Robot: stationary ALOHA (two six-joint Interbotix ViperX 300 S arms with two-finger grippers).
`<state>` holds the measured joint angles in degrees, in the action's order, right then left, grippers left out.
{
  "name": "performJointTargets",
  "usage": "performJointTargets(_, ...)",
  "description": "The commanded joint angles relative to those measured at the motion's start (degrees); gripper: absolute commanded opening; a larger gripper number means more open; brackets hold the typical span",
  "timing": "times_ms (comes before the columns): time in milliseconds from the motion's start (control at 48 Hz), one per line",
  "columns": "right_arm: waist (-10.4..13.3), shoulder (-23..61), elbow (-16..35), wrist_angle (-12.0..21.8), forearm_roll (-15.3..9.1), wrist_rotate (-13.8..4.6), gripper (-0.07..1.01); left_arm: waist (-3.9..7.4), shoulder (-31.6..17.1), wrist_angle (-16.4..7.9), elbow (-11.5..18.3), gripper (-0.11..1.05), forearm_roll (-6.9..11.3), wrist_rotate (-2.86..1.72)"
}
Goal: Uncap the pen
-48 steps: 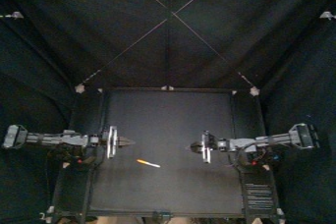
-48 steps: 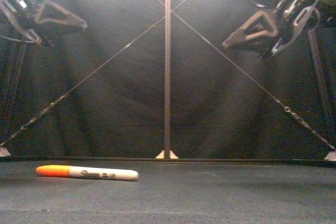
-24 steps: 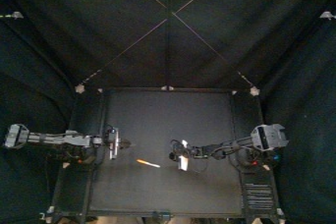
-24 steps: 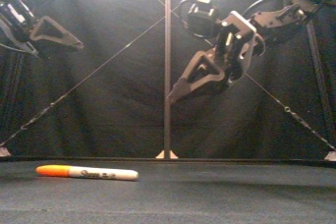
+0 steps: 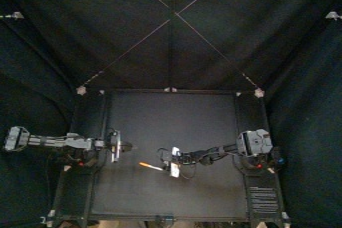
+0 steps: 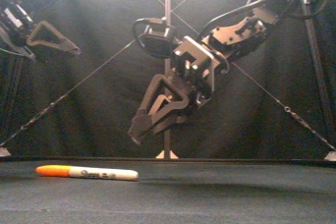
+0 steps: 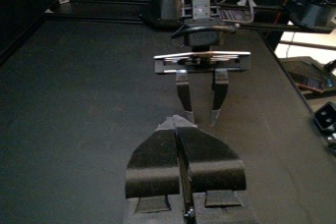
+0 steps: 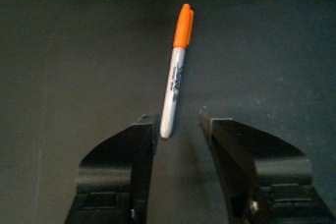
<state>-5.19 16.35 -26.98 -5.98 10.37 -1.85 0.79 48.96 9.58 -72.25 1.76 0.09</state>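
Note:
A marker pen (image 6: 86,173) with a white barrel and an orange cap (image 6: 53,170) lies flat on the black table, left of the middle; it also shows as the pen (image 5: 150,165) from above. My right gripper (image 6: 152,140) hangs tilted a little above the table, open. In the right wrist view its jaws stand either side of the pen's (image 8: 172,76) white end, apart from it, with the cap (image 8: 184,27) pointing away. My left gripper (image 7: 179,122) is shut and empty, held high at the table's left (image 6: 46,36), and it faces the right gripper (image 7: 201,95).
The black table (image 5: 201,112) carries nothing besides the pen. The right arm (image 5: 221,153) reaches in low from the right rail. Black curtains close the back and sides.
The right arm has swung from the right side toward the middle and come down over the pen's white end, and its jaws have opened. The left arm has sunk a little; the pen has not moved.

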Motion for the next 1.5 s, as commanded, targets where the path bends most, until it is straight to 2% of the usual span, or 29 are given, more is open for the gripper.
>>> performJointTargets(21,-0.2,0.4,3.6,1.1,-0.7,0.09,0.8,0.09,-0.2,0.3,0.6,0.0,0.09,-0.09)
performJointTargets(229,0.0,3.5,7.9,9.1,-3.3,0.0,0.8,0.09,-0.2,0.2,0.5,0.0,0.09,0.0)
performJointTargets(396,0.1,5.4,10.4,12.2,-3.4,0.0,0.8,0.0,-0.2,0.3,0.5,0.0,0.09,0.09)
performJointTargets(625,0.0,6.9,11.4,13.8,-3.8,0.0,0.77,0.09,-0.2,0.1,0.5,0.03,0.09,0.09)
performJointTargets(958,-0.4,6.2,10.9,15.4,-4.0,0.0,0.58,0.26,-0.2,-0.1,0.6,0.16,0.09,-0.09)
performJointTargets(1167,0.2,0.8,7.5,15.5,-7.1,0.0,0.57,0.7,-0.2,0.9,1.3,0.22,0.09,0.0)
performJointTargets(1417,4.2,-9.6,1.8,15.5,-9.7,0.09,0.57,0.79,-1.2,1.1,3.3,0.36,0.09,0.09)
performJointTargets(1500,5.2,-11.8,0.9,15.5,-10.6,0.09,0.57,0.7,-2.6,1.1,4.0,0.43,0.09,-0.09)
